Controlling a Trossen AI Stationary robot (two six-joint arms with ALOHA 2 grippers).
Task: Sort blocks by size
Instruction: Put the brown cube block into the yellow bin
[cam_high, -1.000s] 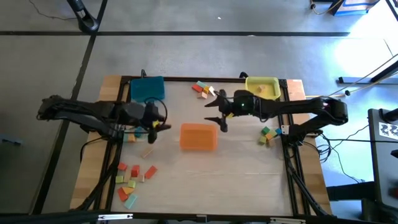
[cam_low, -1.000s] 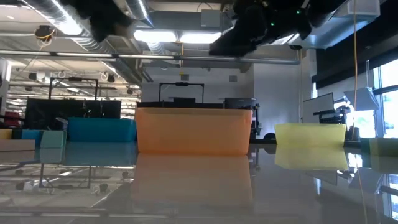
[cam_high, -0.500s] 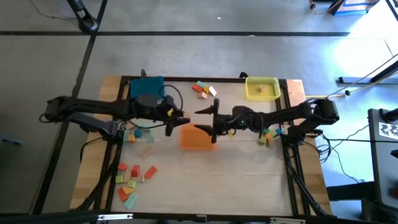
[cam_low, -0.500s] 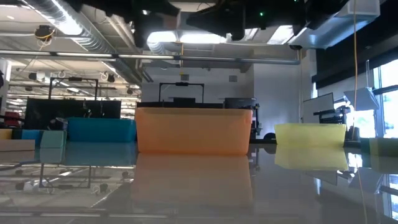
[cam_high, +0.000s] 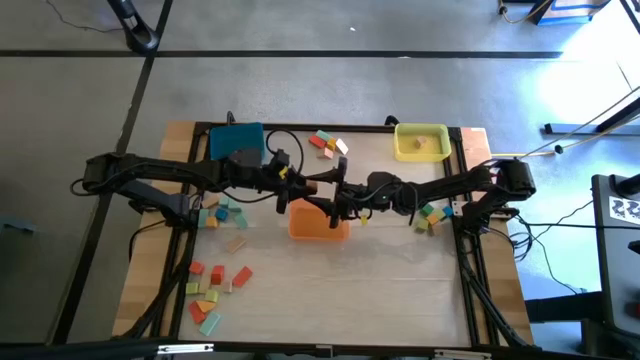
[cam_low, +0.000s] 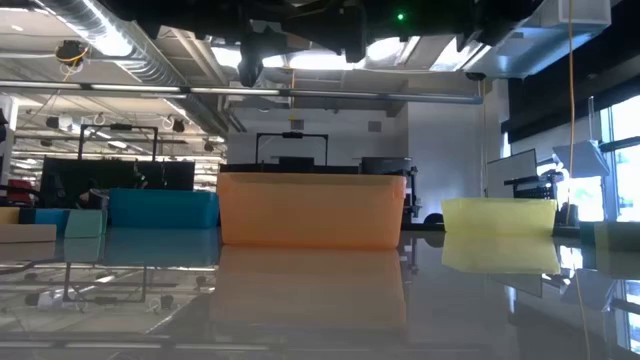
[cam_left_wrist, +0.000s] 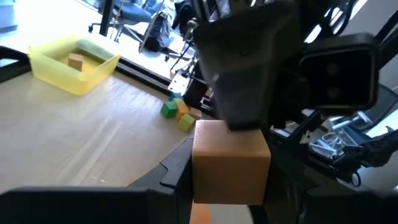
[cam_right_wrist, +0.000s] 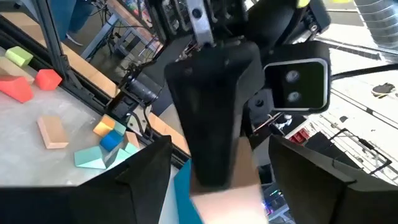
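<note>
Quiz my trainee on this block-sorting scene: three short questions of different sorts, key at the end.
1. True or false: the yellow plastic tray holds a small block.
2. The left claw and the right claw meet above which one? A. the blue tray; B. the orange plastic tray; C. the bare table top.
3. Fill in the colour: the left claw is shut on a ___ wooden block.

Key
1. True.
2. B.
3. Tan: the tan wooden block sits between the left claw's fingers, and the right claw's fingers stand open on either side of it.
</note>
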